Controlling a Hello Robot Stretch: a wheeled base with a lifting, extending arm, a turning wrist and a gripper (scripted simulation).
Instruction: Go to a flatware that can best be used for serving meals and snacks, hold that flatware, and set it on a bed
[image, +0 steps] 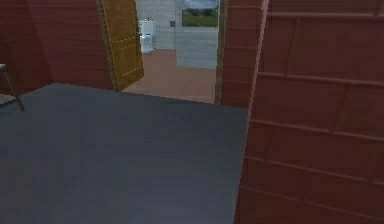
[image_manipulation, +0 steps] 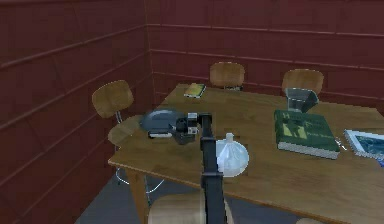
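My arm reaches across the table (image_manipulation: 262, 172), and my hand (image_manipulation: 166, 128) is at the grey plate (image_manipulation: 150, 120), which is near the table's left edge, by the chair (image_manipulation: 112, 98). The plate is up off the wood right at my fingers, so I seem to have hold of it, though I cannot tell how my hand is set. I judge the approach done. The trip to a bed remains, perhaps through the doorway (image: 180, 50).

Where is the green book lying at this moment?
In the arm side view, the green book lies on the wooden table toward the view's right, with a grey object just beyond it.
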